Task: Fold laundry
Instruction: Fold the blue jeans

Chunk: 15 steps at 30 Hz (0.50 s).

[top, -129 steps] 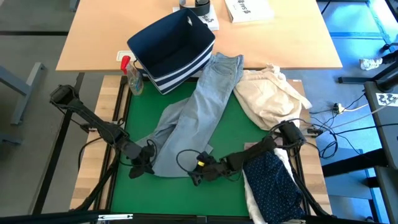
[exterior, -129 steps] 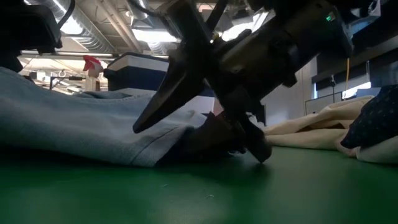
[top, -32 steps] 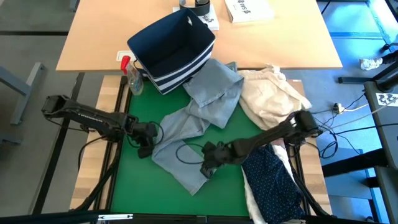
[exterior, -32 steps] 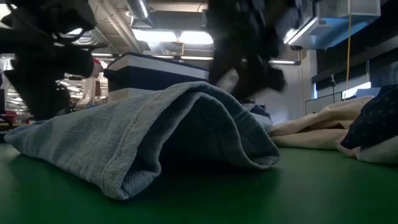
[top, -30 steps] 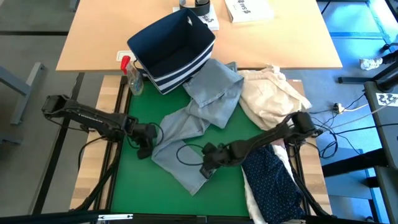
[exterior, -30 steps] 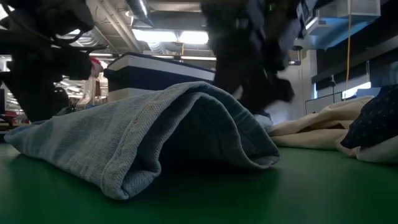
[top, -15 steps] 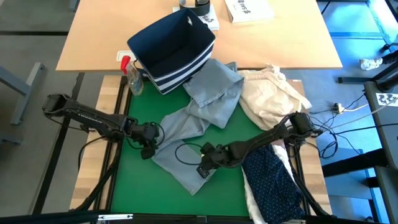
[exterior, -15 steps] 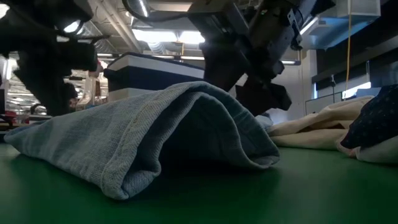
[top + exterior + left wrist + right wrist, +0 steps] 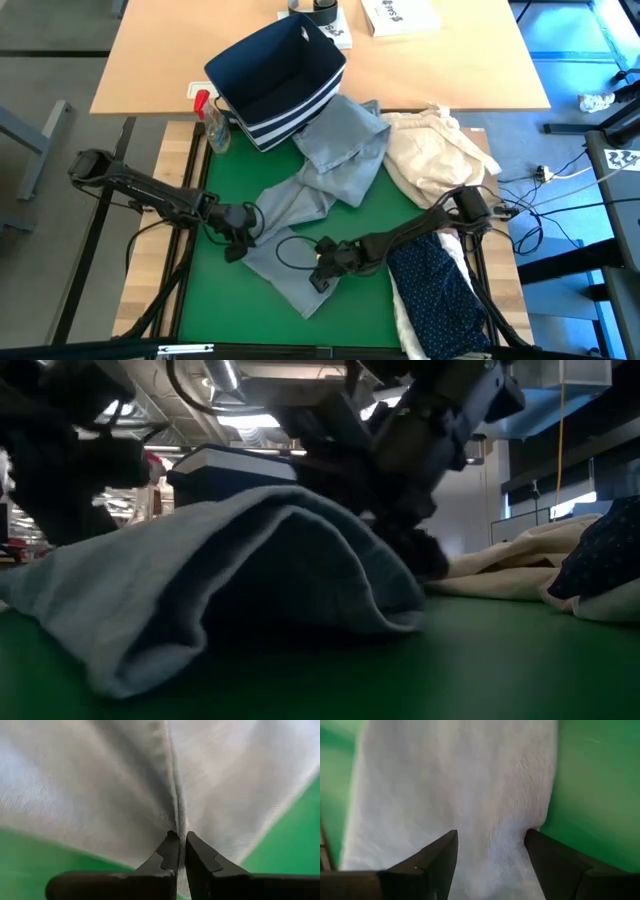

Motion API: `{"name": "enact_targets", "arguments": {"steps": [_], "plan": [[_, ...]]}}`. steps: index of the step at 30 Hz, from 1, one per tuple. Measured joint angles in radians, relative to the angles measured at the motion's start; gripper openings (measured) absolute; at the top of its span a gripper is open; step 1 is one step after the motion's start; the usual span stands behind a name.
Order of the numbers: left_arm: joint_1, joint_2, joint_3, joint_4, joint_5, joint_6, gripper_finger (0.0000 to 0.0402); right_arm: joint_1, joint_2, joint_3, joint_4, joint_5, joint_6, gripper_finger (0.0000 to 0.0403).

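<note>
The light grey denim jeans [image 9: 320,190] lie crumpled across the middle of the green mat on the bench [image 9: 210,190], one end bunched up against the navy fabric bin with white stripes [image 9: 275,80] at the far edge, the other end spread toward the near edge. In the low view the jeans [image 9: 230,580] rise in a rounded fold above the mat.

The left end effector [image 9: 243,222] sits at the left side of the jeans, near the middle of the mat. Its fingers [image 9: 172,855] are pinched together on a seam of the grey cloth [image 9: 150,785], so it holds the jeans.

The right end effector [image 9: 322,268] is low over the near part of the jeans, well short of the mat's near edge. Its fingers [image 9: 442,857] stand wide apart with the pale cloth [image 9: 455,795] lying between them; they are not closed on it.

A cream-beige cloth bundle [image 9: 435,155] rests at the right far corner of the mat, touching the jeans. A navy white-dotted shirt [image 9: 435,290] lies on a white shirt [image 9: 405,320] at the right near corner. A clear spray bottle with a red top [image 9: 212,120] stands just left of the bin.
</note>
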Motion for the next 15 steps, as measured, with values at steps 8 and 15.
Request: {"name": "enact_targets", "arguments": {"steps": [8,15], "plan": [[0.0,-0.07,0.312,-0.057,0.078,0.02,0.0005,-0.001,0.096,-0.004,0.376,0.092,0.0,0.024],[-0.007,-0.036,0.439,0.006,0.074,0.026,0.0008,-0.035,0.236,0.027,0.875,0.206,-0.054,0.024]]}}
